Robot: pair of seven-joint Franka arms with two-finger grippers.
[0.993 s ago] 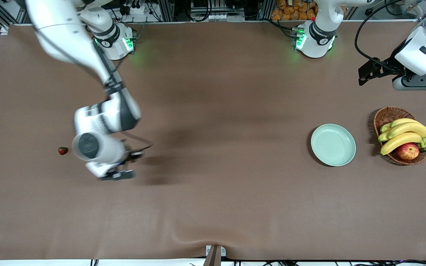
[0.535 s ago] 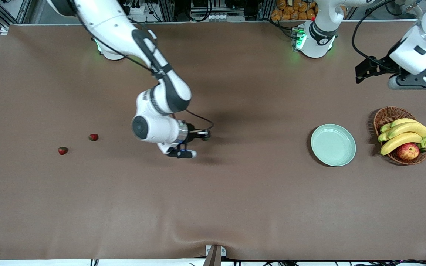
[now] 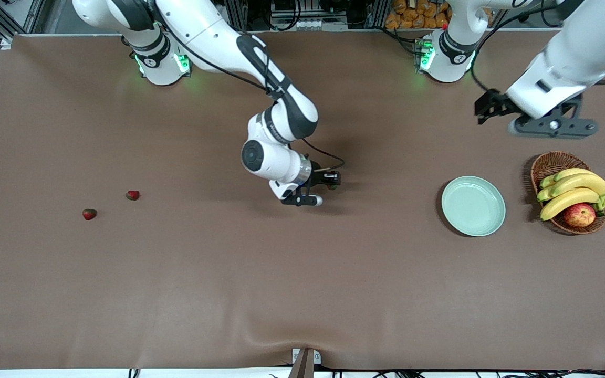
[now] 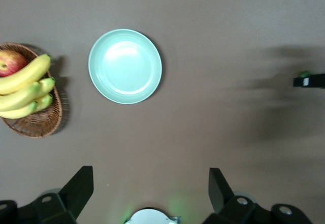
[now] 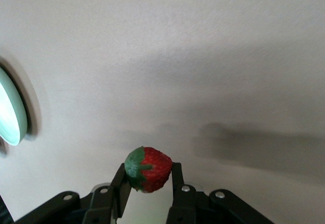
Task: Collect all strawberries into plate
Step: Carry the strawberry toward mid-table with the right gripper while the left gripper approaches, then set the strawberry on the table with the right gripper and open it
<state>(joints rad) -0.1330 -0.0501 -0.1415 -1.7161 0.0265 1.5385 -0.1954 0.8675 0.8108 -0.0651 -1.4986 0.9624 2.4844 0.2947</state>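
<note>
Red strawberry [image 5: 148, 169] was clamped between the fingers of the right gripper [image 3: 329, 184], over bare table [image 3: 302, 273] mid-way along. Two strawberries [image 3: 133, 195] [image 3: 89, 213] lay at the right arm's end, well apart from the plate [image 3: 473, 206]. Left gripper [image 4: 150, 193] hung spread wide over the table near the plate.

Right gripper [image 5: 148, 179] pinched closed mid-table — left gripper [image 4: 147, 186] spread wide, raised.
</note>
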